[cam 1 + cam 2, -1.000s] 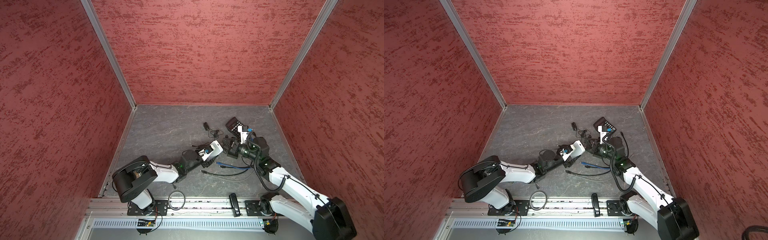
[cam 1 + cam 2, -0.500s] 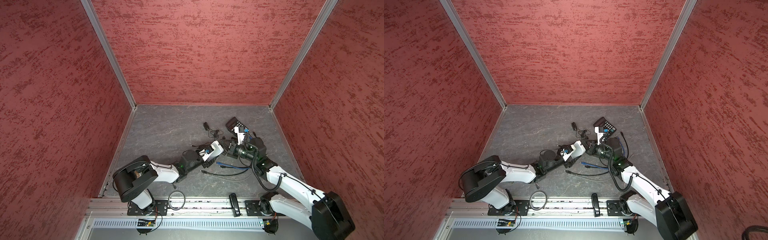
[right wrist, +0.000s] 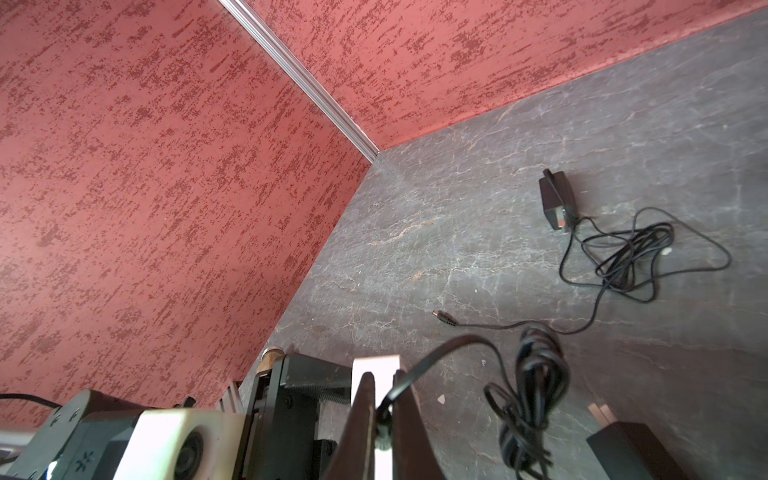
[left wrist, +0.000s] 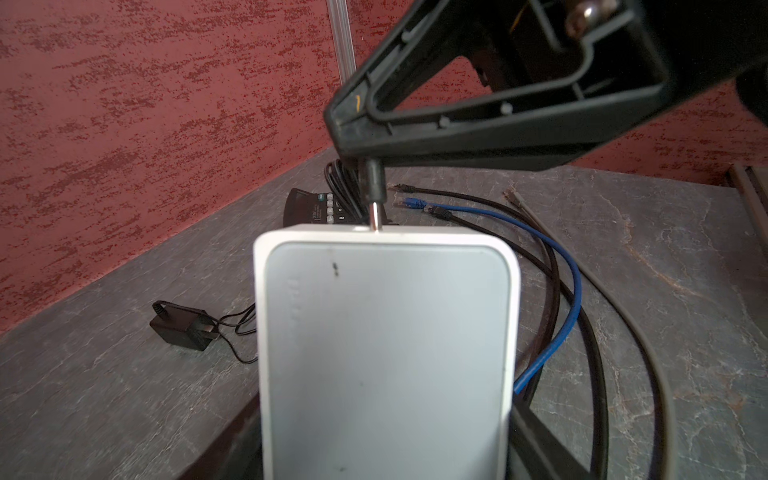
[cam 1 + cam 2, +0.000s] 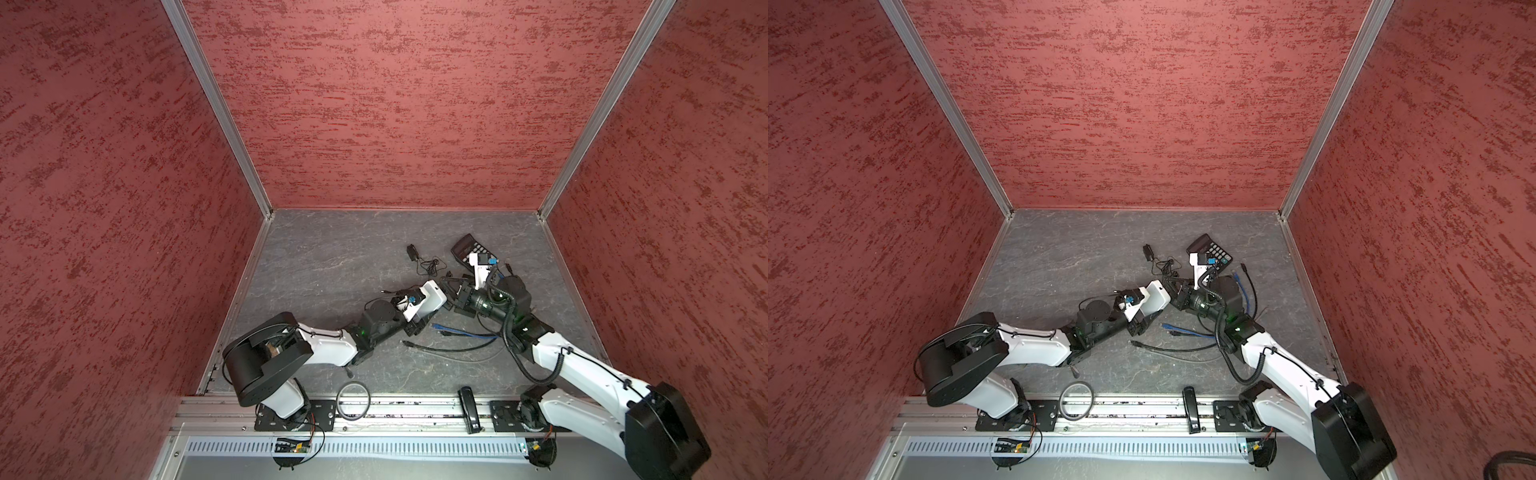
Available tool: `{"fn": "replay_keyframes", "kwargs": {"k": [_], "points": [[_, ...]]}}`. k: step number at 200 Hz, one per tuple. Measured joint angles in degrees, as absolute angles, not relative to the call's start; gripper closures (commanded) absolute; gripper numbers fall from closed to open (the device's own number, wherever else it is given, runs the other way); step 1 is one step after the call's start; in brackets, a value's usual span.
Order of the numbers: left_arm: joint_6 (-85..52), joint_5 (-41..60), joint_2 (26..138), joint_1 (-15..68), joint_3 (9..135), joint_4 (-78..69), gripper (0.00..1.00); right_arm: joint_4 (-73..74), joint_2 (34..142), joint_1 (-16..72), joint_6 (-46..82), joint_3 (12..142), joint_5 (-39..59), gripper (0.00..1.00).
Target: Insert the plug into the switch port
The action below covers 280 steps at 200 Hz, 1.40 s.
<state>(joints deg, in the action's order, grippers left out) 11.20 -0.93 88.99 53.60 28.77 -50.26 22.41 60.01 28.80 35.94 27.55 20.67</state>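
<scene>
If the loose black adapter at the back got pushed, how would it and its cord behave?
The adapter looks small and boxy, so it would probably slide, not roll. Its thin cord lies in loose loops: likely floppy, trailing behind and possibly snagging.

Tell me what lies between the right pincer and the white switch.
Only the plug: its black barrel sticks out of the right pincer and its metal pin reaches the edge of the white switch. The left wrist view shows this.
</scene>
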Motion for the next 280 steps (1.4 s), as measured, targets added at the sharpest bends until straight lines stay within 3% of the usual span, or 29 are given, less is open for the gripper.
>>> {"fn": "replay_keyframes", "kwargs": {"k": [280], "points": [[12.95,-0.03,85.91,53.15,28.51,-50.09,0.58,24.88,58.22,32.32,32.27,27.62,18.74,1.00]]}}
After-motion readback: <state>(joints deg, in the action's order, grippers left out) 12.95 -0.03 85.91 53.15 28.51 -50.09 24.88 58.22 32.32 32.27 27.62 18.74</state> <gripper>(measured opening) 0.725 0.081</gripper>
